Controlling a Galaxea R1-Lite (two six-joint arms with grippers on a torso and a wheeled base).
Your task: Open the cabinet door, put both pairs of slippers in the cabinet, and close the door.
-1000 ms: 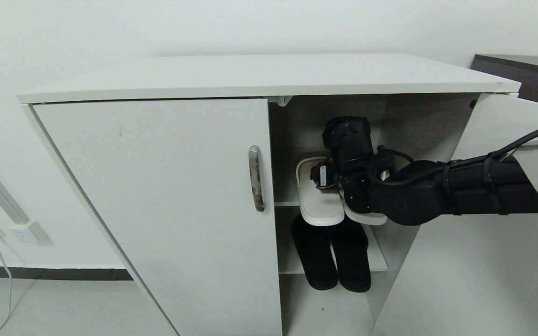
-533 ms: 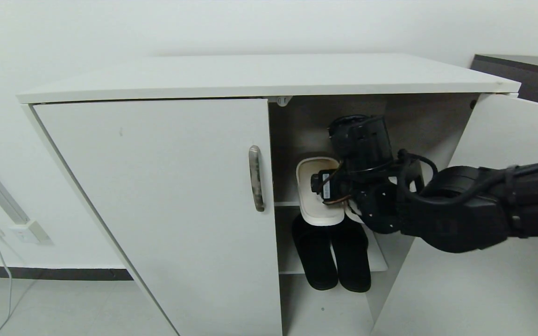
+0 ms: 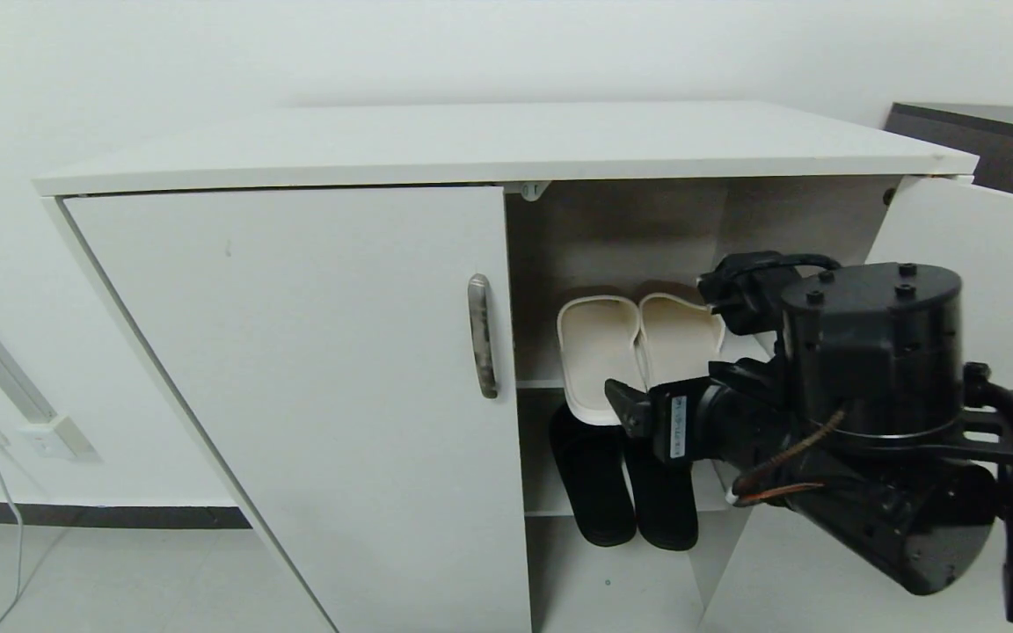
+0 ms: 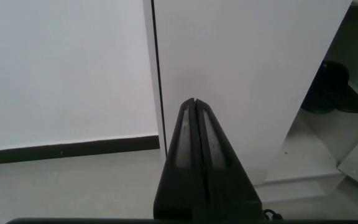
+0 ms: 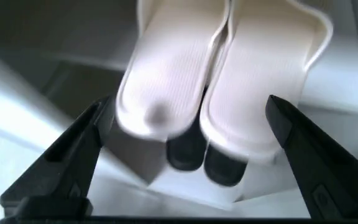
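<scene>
the right hand (image 5: 188, 106) has let go of the white slippers (image 3: 638, 352) and pulled back out of the cabinet (image 3: 506, 141); its fingers are spread and empty. the white pair lies on the upper shelf (image 3: 535, 384) and the black slippers (image 3: 625, 488) on the lower shelf (image 3: 542, 501), so i think only closing the right door (image 3: 981, 255) remains. the right arm hangs before the opening. the left hand (image 4: 195, 104) is clenched and empty.

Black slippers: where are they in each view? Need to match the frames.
Head view: black slippers low in the open cabinet, directly under the white slippers.
Left wrist view: black slippers inside the opening beyond the closed door.
Right wrist view: black slippers' ends poking out beneath the white slippers.
Landmark: the white slippers link head and right wrist; the closed door links head and left wrist.
</scene>
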